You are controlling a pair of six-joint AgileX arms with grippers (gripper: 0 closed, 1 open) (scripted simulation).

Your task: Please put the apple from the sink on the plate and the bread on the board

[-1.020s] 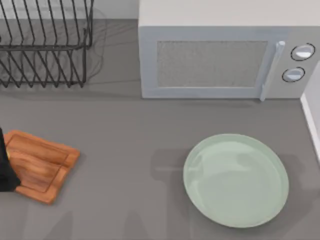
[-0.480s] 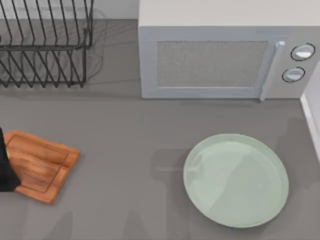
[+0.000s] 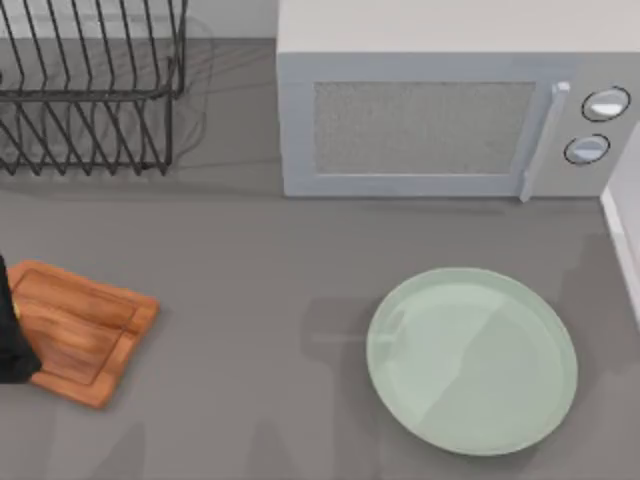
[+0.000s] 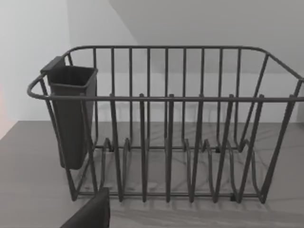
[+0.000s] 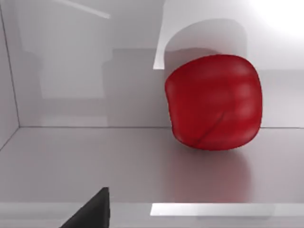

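Observation:
The apple (image 5: 213, 102) is glossy red and rests on the shiny floor of the sink (image 5: 95, 161), against its back wall. A dark part of my right gripper (image 5: 90, 213) shows a short way in front of the apple, not touching it. The pale mint-green plate (image 3: 470, 360) lies bare at the right of the counter. The orange-brown wooden board (image 3: 85, 330) lies at the left edge, with my left arm (image 3: 10, 345) covering its left end. A dark part of my left gripper (image 4: 91, 213) faces the wire rack. The bread is out of view.
A black wire dish rack (image 3: 90, 90) with a dark cutlery cup (image 4: 71, 114) stands at the back left. A grey microwave (image 3: 440, 110) fills the back middle and right. The sink's pale edge (image 3: 622, 240) runs along the right side. Bare counter lies between board and plate.
The faint shading on the plate has shifted a little. The board, the plate and my left arm stay where they were.

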